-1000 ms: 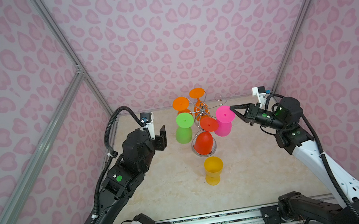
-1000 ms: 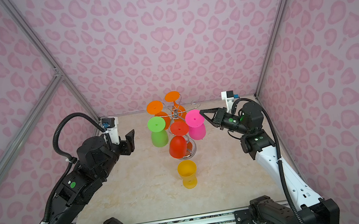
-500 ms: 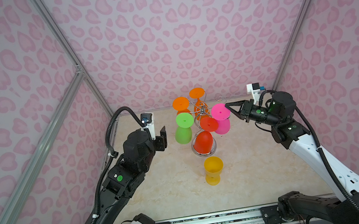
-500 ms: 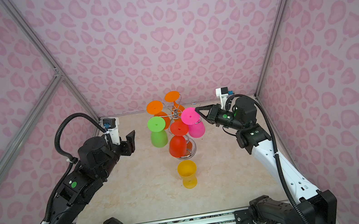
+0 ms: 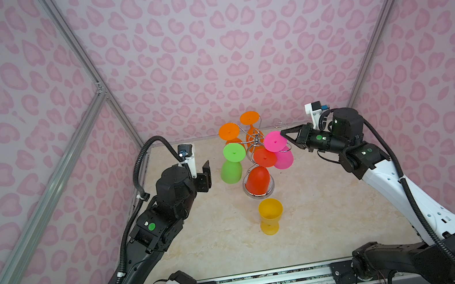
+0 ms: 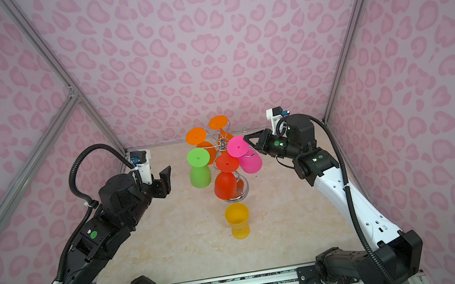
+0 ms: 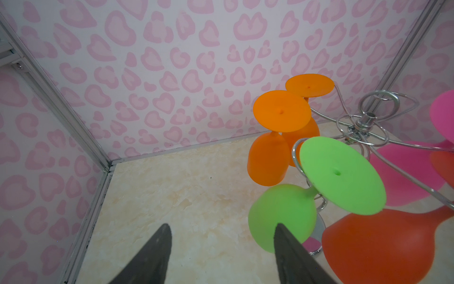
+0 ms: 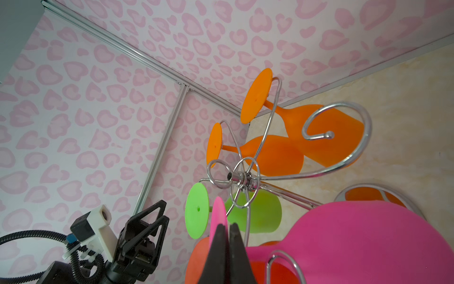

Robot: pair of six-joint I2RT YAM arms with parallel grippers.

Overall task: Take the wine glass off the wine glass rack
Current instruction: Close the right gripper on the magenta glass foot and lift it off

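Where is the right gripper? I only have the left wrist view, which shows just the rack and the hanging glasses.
Observer: In both top views the right gripper is shut, with its tips at the edge of the foot of the pink glass.
Operator: Is any glass off the rack?
Observer: Yes. A yellow glass stands upright on the table, in front of the rack.
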